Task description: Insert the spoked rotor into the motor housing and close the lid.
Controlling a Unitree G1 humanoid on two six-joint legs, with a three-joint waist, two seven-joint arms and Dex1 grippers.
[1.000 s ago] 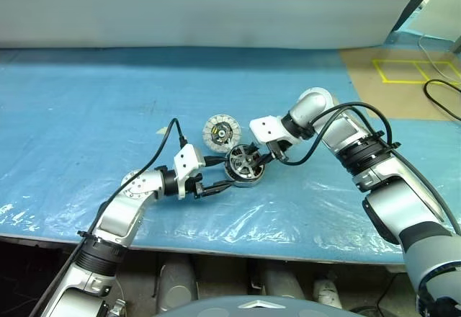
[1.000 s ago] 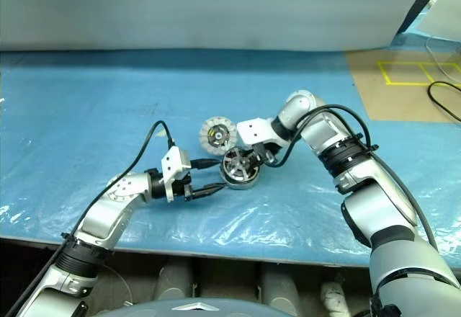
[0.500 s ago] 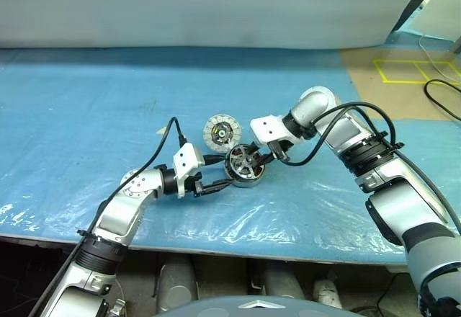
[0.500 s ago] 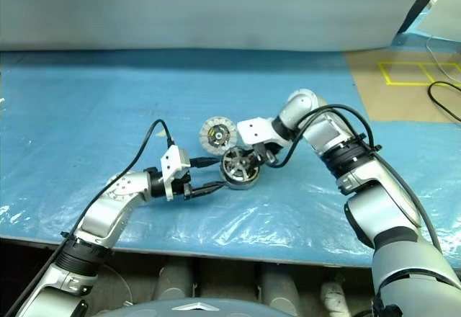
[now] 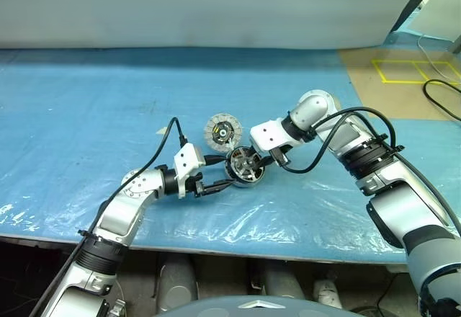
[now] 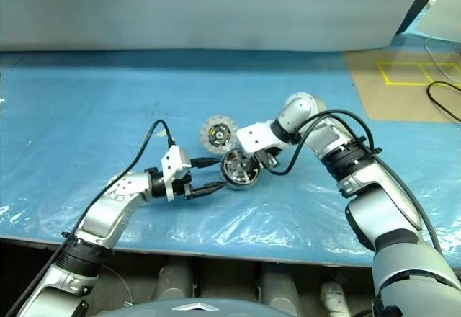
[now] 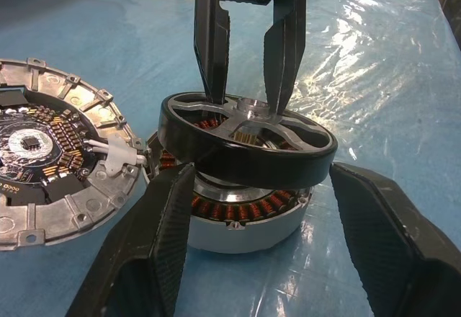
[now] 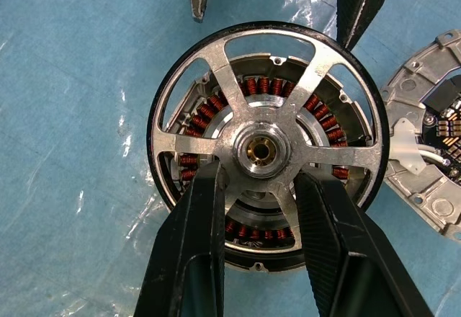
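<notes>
The spoked rotor point(image 8: 270, 148) sits tilted on top of the motor housing point(image 7: 248, 220), not seated: in my left wrist view its dark rim rides high on one side, and the copper windings show in the gap beneath it. Through the spokes in my right wrist view I see the same ring of windings around the hub. My right claw point(image 8: 256, 220) comes down from above and pinches two neighbouring spokes of the rotor close to the hub, a black finger through the opening on the outer side of each. My left claw point(image 5: 215, 174) is held nearly level above the blue plastic-covered surface point(image 5: 86, 108), its fingers spread wide on either side of the housing; I cannot tell whether the fingers touch the housing wall, and they clamp nothing that I can see. The lid point(image 5: 222, 130) lies flat just beside the housing, on the far side from me, its dark centre with the small yellow-green marks facing up; a short white lead runs from it toward the housing. At the far right of the surface I see yellow tape lines point(image 5: 410, 70) on a brown floor patch.
</notes>
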